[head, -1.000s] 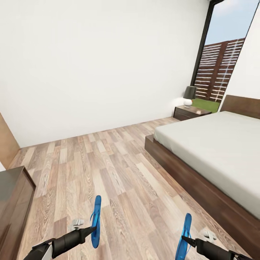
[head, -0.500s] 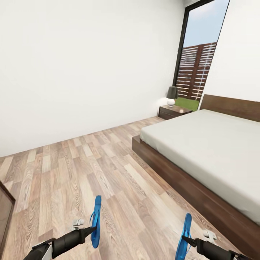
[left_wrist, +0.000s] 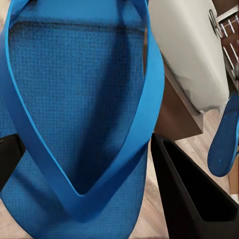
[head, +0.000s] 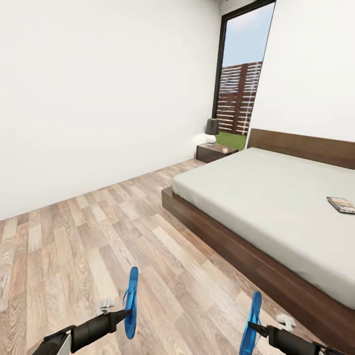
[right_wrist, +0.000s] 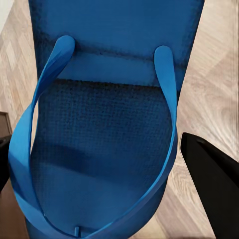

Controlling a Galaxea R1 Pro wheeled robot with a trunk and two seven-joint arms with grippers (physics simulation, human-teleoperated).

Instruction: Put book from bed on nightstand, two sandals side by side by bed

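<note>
At frame edge, book half-cropped.

Blue sandals held upright; book on bed.

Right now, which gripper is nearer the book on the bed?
Right. The right gripper, shut on a sandal, sits low beside the bed, on the book's side. The left gripper, holding the other sandal, is farther out over the floor.
</note>
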